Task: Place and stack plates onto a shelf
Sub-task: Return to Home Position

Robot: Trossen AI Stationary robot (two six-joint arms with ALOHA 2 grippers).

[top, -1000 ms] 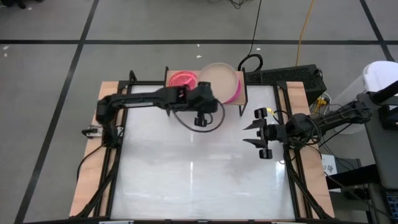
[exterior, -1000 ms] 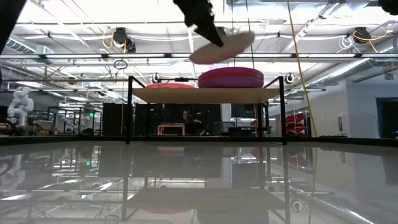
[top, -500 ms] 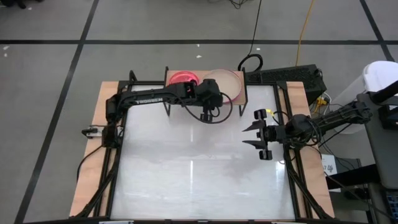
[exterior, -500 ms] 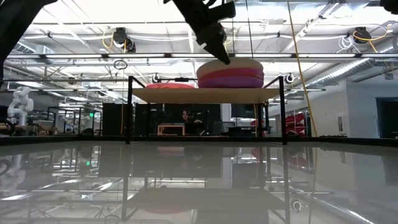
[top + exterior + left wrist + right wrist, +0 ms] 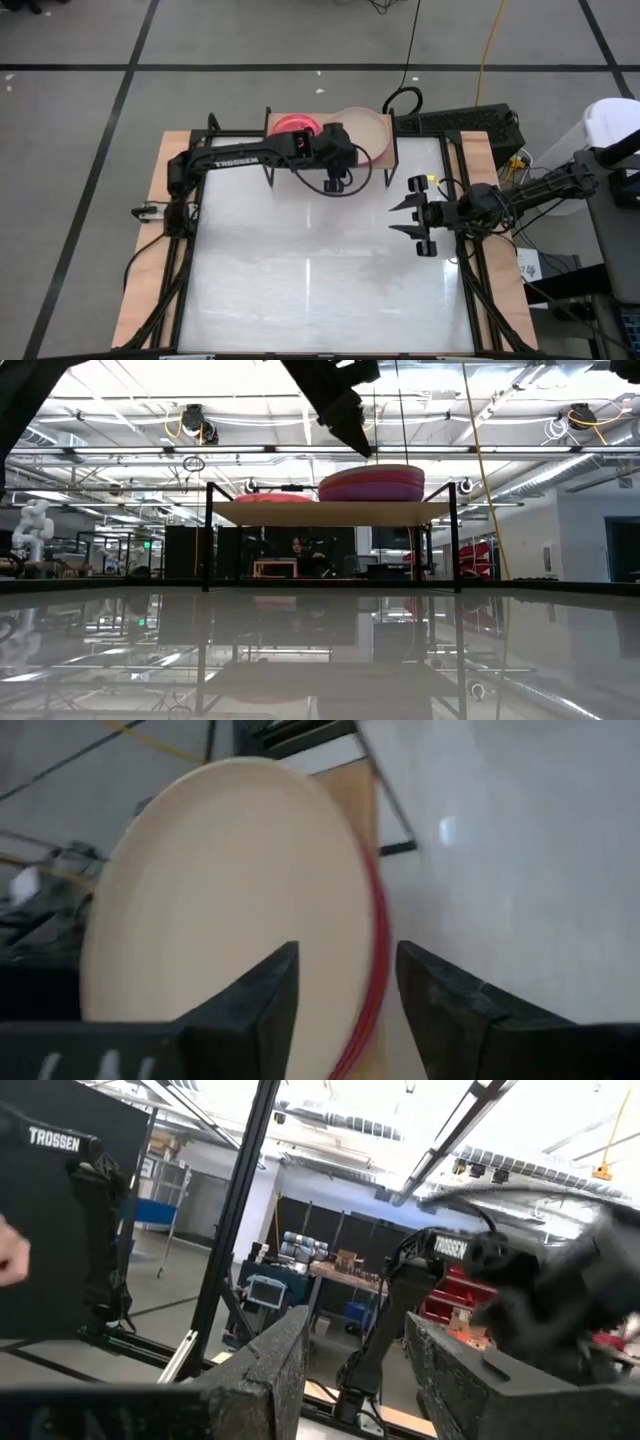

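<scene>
The shelf (image 5: 300, 512) stands at the table's far edge. On its right half lies a stack of large plates: a beige plate (image 5: 364, 133) (image 5: 220, 890) on top, a red one (image 5: 373, 970) and a purple one (image 5: 370, 491) beneath. A small pink plate lies on its left half. My left gripper (image 5: 355, 438) (image 5: 345, 1010) hovers open just above the beige plate's near-left rim, fingers either side of the rim line, apart from it. My right gripper (image 5: 410, 215) (image 5: 355, 1370) waits open and empty over the table's right side.
The shelf's black legs (image 5: 208, 535) and posts rise at both ends. The white tabletop (image 5: 310, 280) lies bare between the arms and the near edge. A cable loop (image 5: 400, 98) and a dark box (image 5: 470, 125) sit beyond the far edge.
My left gripper has carried the beige plate to the right and down onto the stack, then let it go. The plate, tilted and lifted a second ago, now lies flat on the red plate. The gripper stays just above its rim.
</scene>
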